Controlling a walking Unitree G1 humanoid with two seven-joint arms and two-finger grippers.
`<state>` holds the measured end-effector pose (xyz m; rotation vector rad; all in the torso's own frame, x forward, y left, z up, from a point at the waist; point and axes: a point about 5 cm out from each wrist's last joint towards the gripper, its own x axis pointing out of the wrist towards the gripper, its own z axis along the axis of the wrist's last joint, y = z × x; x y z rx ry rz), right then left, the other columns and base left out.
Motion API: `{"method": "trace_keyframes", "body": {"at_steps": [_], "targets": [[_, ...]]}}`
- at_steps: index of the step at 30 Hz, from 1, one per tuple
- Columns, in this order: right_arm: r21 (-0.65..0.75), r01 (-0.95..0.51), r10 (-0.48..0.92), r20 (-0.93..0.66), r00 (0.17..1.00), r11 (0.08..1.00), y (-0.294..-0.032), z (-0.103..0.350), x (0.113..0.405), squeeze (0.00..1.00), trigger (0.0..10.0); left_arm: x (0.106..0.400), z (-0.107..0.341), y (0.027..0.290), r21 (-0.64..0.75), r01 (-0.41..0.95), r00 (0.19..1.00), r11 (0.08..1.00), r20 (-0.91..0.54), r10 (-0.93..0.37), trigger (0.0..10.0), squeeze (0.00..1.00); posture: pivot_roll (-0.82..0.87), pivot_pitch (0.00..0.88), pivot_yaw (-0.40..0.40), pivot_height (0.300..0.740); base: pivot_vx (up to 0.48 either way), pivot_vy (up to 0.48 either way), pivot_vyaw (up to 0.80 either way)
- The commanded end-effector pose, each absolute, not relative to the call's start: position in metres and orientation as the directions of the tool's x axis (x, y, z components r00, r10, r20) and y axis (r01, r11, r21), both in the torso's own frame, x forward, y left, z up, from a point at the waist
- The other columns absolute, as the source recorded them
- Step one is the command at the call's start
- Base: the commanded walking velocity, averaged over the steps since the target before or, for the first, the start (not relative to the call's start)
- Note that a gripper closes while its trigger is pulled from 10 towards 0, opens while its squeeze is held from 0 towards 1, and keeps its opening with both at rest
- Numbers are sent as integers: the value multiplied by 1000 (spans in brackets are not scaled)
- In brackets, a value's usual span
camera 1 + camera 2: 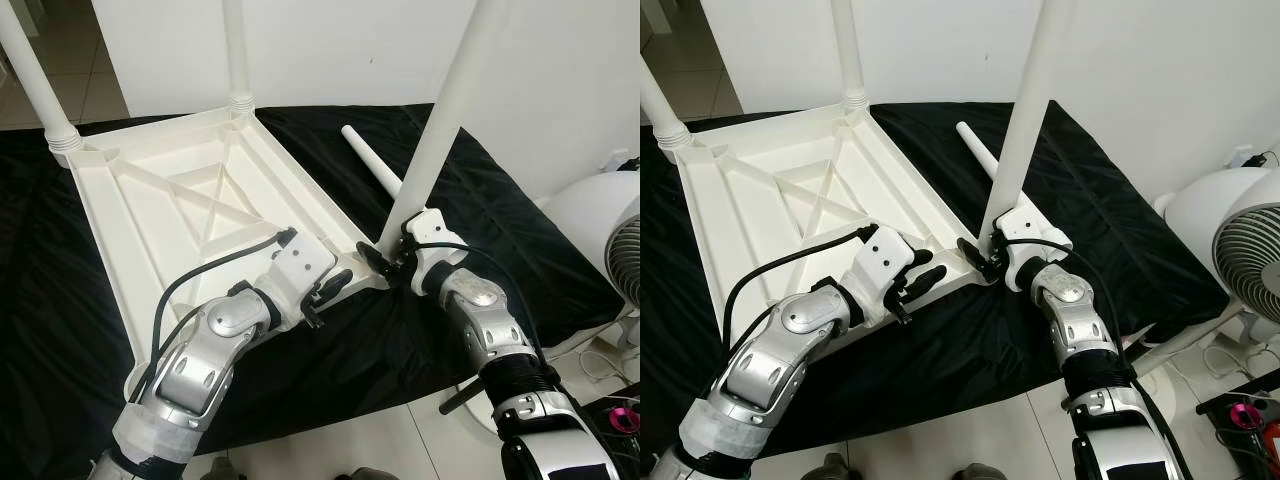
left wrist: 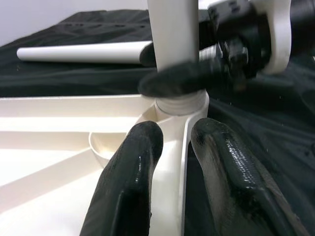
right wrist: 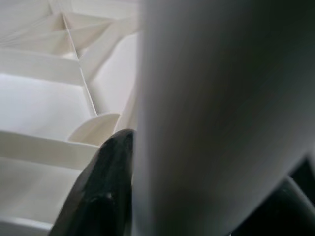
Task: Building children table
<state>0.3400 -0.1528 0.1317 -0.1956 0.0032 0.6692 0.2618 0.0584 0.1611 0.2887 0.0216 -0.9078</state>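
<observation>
Tabletop, inverted, centre-left on black cloth: two legs seated, third leg clasped by right hand, left hand open at rim, fourth leg loose upper centre.

silver arms | white wrist housings | black cables | black-fingered left pincer

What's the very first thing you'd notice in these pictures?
A big white tabletop lies upside down on a black cloth, with white legs sticking up from three corners. At the near corner, the right gripper holds a tall leg at its base, while the left gripper is open by the tabletop's edge beside it. One spare leg lies on the cloth.
</observation>
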Motion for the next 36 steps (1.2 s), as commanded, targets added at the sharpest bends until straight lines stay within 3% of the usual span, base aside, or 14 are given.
{"method": "trace_keyframes", "body": {"at_steps": [1,7,8,9,17,21,28,29,31,33,36], "targets": [[-200,-657,644,-133,754,727,-154,122,337,0,0,260,156,58,247,783,615,571,-166,-771,10000,0,-4,6,-56,740,0,0,0],[-171,-666,653,-131,746,726,-153,118,334,0,0,260,156,58,250,780,619,574,-168,-767,10000,0,-5,7,-55,740,0,0,0],[-162,-659,647,-123,752,735,-152,117,333,0,9608,260,156,59,250,780,619,574,-167,-767,10000,0,-6,10,-54,740,0,0,0],[-138,-646,637,-110,763,751,-152,116,333,0,10000,260,156,59,250,779,620,575,-168,-767,10000,0,-9,11,-52,740,0,0,0],[-52,-525,523,-38,851,850,-149,117,332,0,10000,261,158,58,251,775,625,580,-161,-764,10000,0,-12,15,-50,740,0,0,0],[-3,-380,380,-2,925,925,-141,120,327,0,10000,261,159,58,247,773,627,585,-154,-764,10000,0,-16,17,-46,740,0,0,0],[56,-248,249,-9,968,967,-136,118,324,0,10000,260,159,57,247,774,626,583,-153,-765,10000,0,-17,15,-46,740,0,0,0],[73,-159,161,-29,987,985,-135,116,322,0,10000,260,159,57,247,775,624,582,-153,-766,10000,0,-18,14,-48,740,0,0,0],[73,-159,161,-29,987,985,-135,116,322,0,10000,260,159,57,247,775,624,582,-153,-766,10000,0,-18,14,-48,740,0,0,0],[68,61,-56,-76,996,996,-134,111,317,0,10000,260,159,57,246,777,621,579,-153,-769,10000,0,-18,12,-50,740,0,0,0],[80,152,-144,-93,985,985,-125,110,314,0,10000,260,159,56,246,779,619,577,-153,-770,10000,0,-15,10,-50,740,0,0,0]]}}
